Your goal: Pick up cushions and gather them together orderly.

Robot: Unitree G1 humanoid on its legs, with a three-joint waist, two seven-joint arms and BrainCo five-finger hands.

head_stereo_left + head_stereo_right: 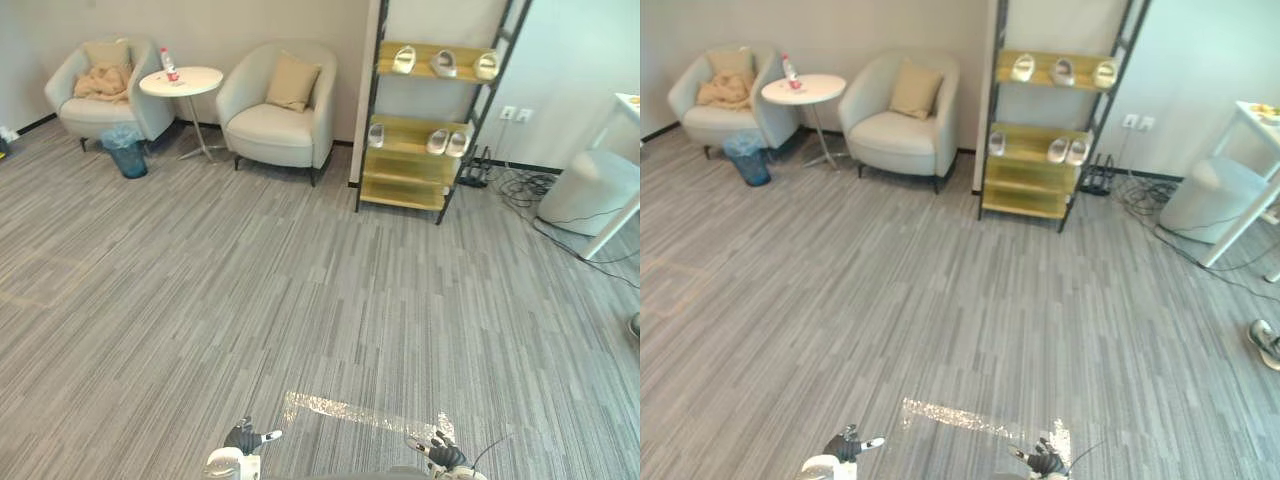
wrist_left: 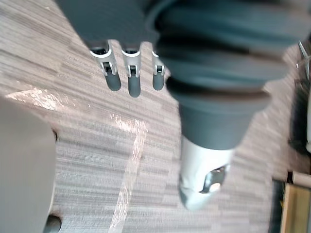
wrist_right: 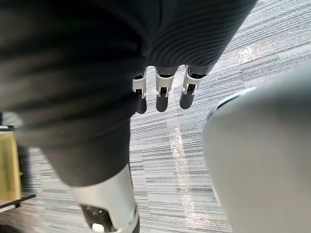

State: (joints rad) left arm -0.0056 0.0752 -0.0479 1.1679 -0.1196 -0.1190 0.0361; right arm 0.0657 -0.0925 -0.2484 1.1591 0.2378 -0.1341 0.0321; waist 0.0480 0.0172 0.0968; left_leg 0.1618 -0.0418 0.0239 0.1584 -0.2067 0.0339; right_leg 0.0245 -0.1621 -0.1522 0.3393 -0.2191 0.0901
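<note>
A: How far along is the robot?
B: Barely begun. One cushion (image 1: 292,82) leans in the armchair (image 1: 272,128) by the shelf (image 1: 400,170), and a second cushion (image 1: 106,54) sits in the corner armchair (image 1: 85,115) — well apart. Its left hand (image 1: 243,437) and right hand (image 1: 447,455) hang loose-fingered, holding nothing.

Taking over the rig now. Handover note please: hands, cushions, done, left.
Left hand: open, empty, low over the floor.
Right hand: open, empty, also low.
Left cushion: upright against the back of the left armchair, at the far wall.
Right cushion: leaning in the right armchair.
Done: nothing gathered.
Left: walk over, pick up both cushions, set them together neatly.
</note>
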